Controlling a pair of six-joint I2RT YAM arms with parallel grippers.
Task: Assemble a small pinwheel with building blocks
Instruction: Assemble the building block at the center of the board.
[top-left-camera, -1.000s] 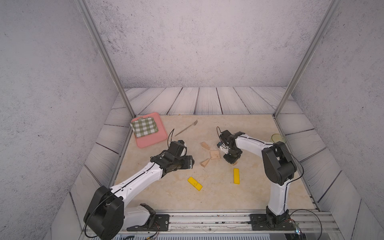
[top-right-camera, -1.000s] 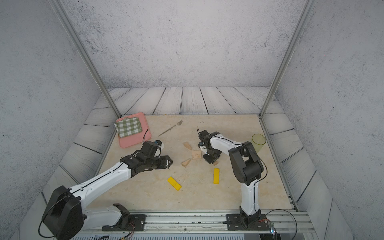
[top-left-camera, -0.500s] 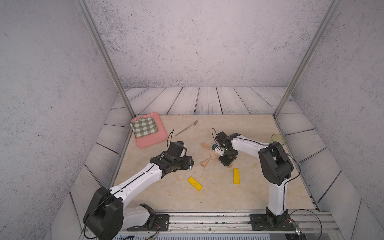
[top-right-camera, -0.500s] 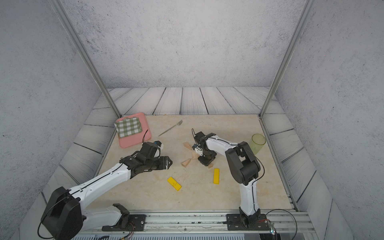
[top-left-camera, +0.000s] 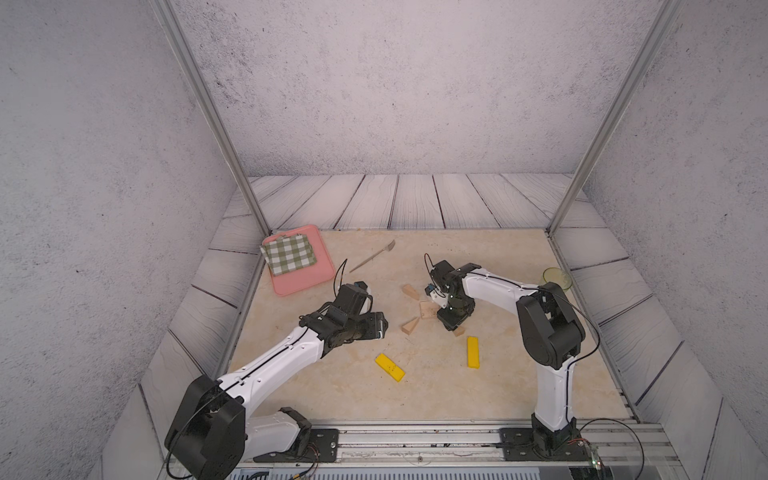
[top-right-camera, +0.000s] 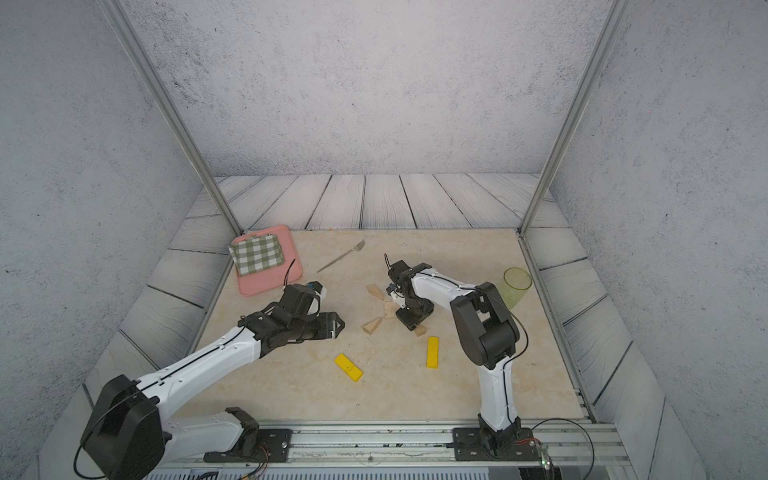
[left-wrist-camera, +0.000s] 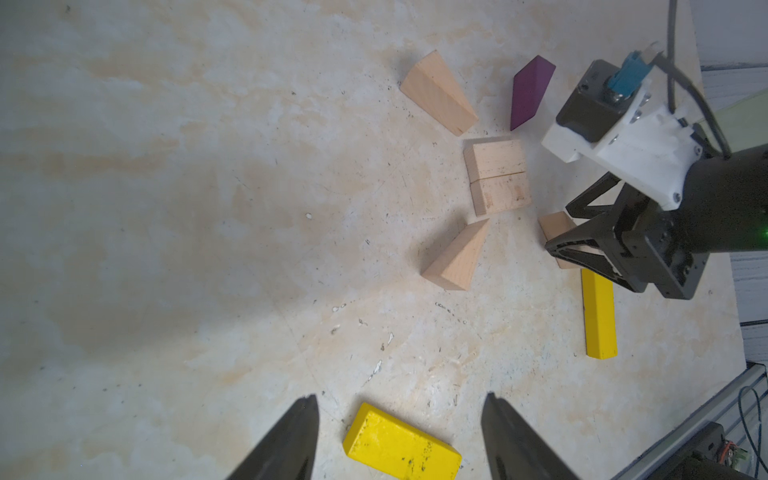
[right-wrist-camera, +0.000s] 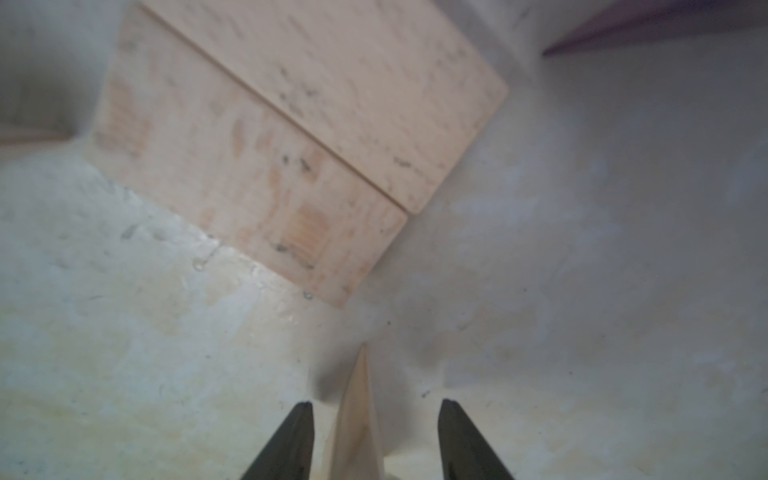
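We judge the pinwheel (top-right-camera: 390, 309) roughly half built. In a top view its tan square (top-left-camera: 428, 309), two blocks side by side, lies at the centre of the frame, with the upper tan wedge (top-left-camera: 409, 291) at its upper left and the lower tan wedge (top-left-camera: 410, 326) at its lower left; the left wrist view shows the purple wedge (left-wrist-camera: 531, 92) near another corner. The right gripper (right-wrist-camera: 376, 404) straddles the third tan wedge (right-wrist-camera: 359, 424), jaws partly apart with a gap on each side, so we judge it grips nothing. The left gripper (left-wrist-camera: 401, 397) hangs wide and empty near one yellow bar (left-wrist-camera: 401, 446); the other yellow bar (top-left-camera: 473, 352) lies lower right of the square; the stem is not yet laid. The fork (top-left-camera: 372, 262), green cup (top-left-camera: 557, 277) and pink tray (top-left-camera: 307, 280) stand well apart; only the right arm crowds the stem's place.
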